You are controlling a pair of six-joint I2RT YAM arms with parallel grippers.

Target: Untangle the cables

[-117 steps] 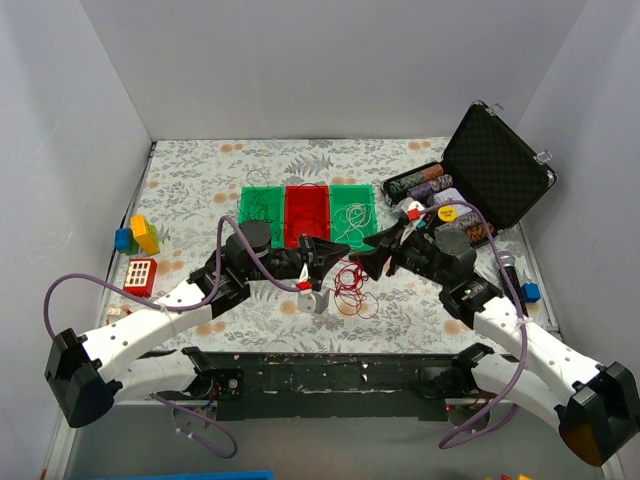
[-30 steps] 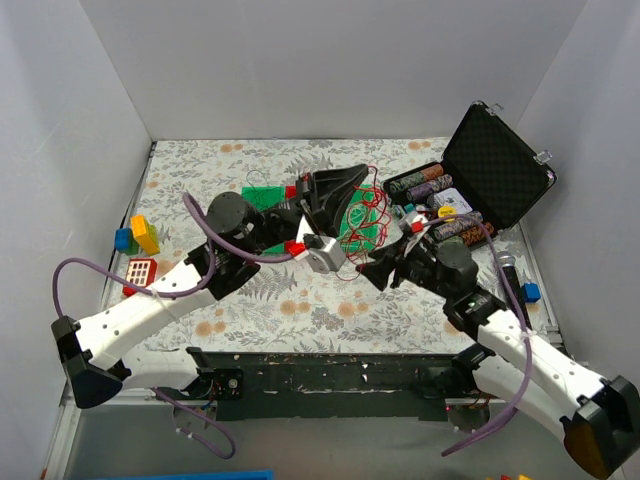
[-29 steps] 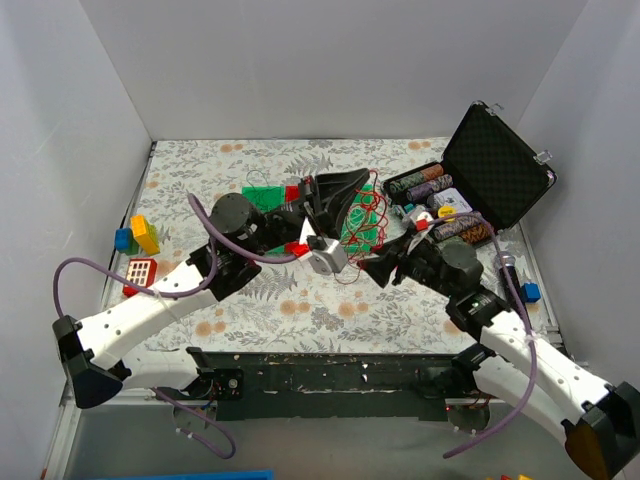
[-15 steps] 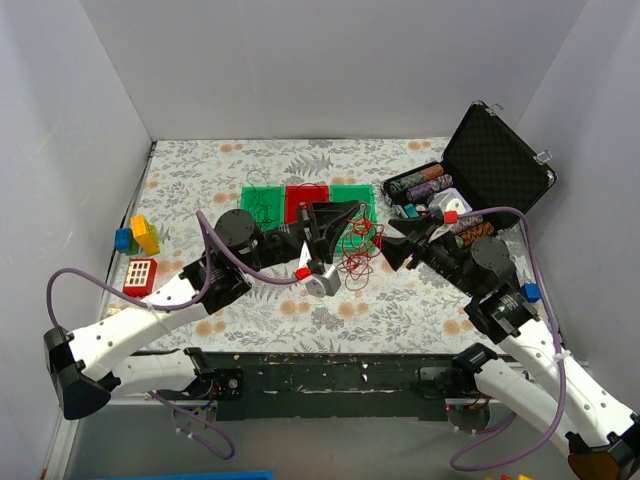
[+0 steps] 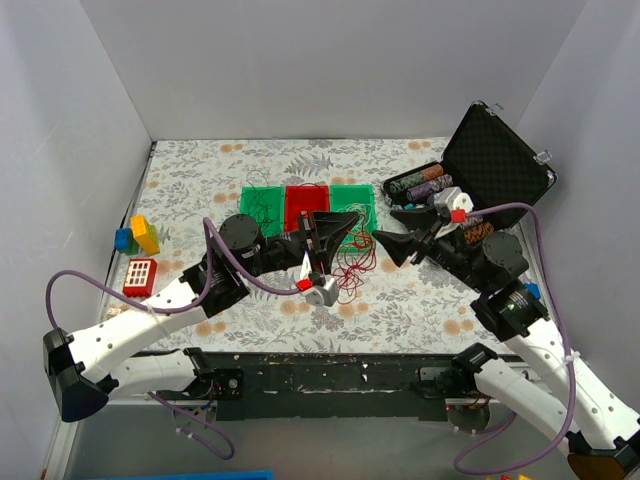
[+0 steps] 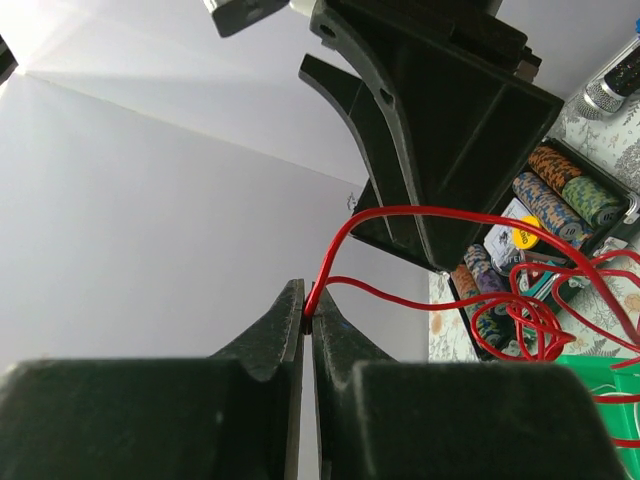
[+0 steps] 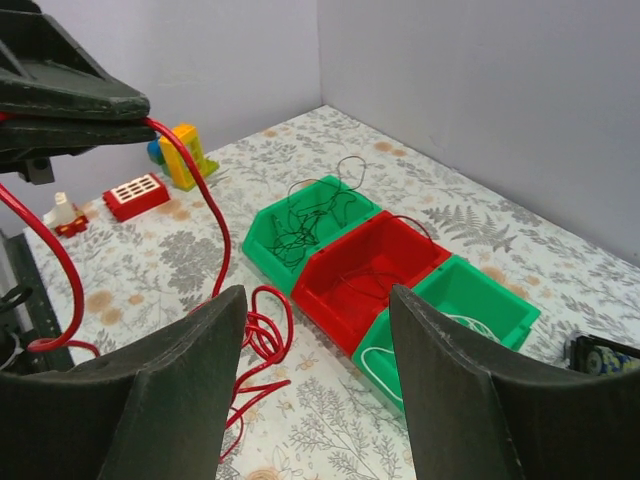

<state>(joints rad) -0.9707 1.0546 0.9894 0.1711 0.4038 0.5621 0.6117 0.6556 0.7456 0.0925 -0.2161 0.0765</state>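
Left gripper point(image 6: 308, 300): the jaws are pressed together on one strand of the red cable point(image 6: 527, 330), which is pinched right at the fingertips. From the pinch the strand is seen to arc upward and to the right, then to fall into a loose knot of loops at the right edge of the left wrist view. In the top view this gripper is found at frame centre, raised over the floral tablecloth point(image 5: 200, 170). The red loops are draped below it and to its right, and the lowest coils are laid on the cloth.

Right gripper point(image 7: 318, 300): the fingers are spread wide and nothing is held between them. In the top view it is placed just right of centre, tips pointed at the other gripper, near but apart.

Three bins are lined up side by side above centre in the top view:
- left green bin point(image 7: 262, 240), black wires point(image 7: 305, 220) inside
- red bin point(image 7: 370, 270), in the middle
- right green bin point(image 7: 470, 300), white wire point(image 7: 385, 360) inside

An open black case point(image 5: 500, 165) with rolls of poker chips point(image 5: 425, 182) is noted at upper right. Toy blocks point(image 5: 140, 235) are noted at the left edge.
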